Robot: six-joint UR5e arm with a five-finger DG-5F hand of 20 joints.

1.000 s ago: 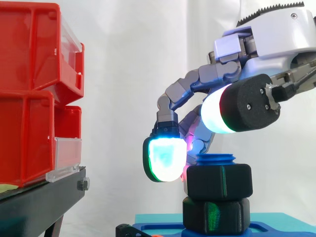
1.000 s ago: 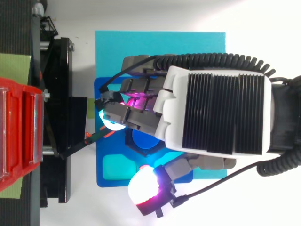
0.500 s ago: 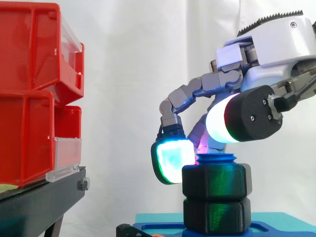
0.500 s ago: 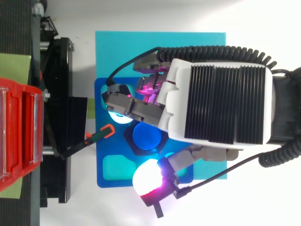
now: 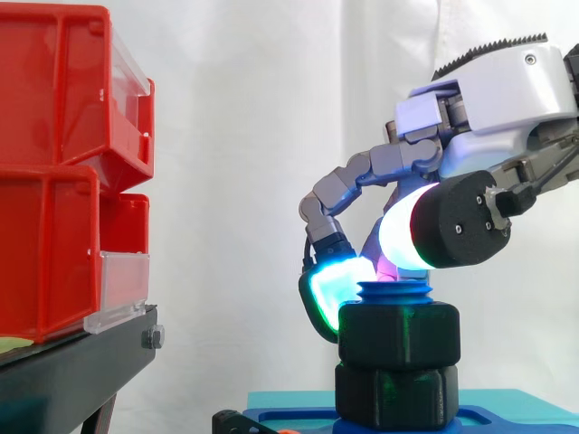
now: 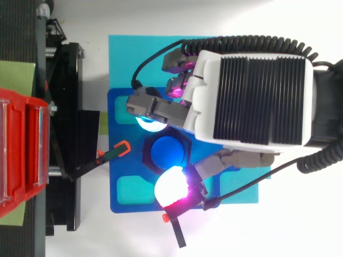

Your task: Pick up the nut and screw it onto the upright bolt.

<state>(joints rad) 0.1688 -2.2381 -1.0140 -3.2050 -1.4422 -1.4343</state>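
A black hex nut (image 5: 398,333) (image 6: 185,140) sits threaded on the upright blue bolt (image 5: 394,291) (image 6: 167,152), above a second black hex piece (image 5: 396,393) at the bolt's foot. My hand (image 6: 252,96) reaches in from the right with its fingers curled round the top of the nut. A cyan-glowing fingertip (image 5: 333,291) (image 6: 151,122) rests against the nut's far-left side. The white and red thumb pad (image 5: 409,240) (image 6: 172,187) sits over the nut's near edge, slightly higher than the nut. Whether the thumb touches the nut is hidden.
The bolt stands on a blue fixture plate (image 6: 120,176) lying on a cyan mat (image 6: 128,53). An orange-tipped black tool (image 6: 115,151) lies at the plate's left edge. Red bins (image 5: 63,163) on a black stand (image 5: 72,362) are at the left.
The hand has shifted so the cyan fingertip came in from the left onto the nut and the thumb pad swung in toward the nut's near edge. The nut's faces have turned slightly.
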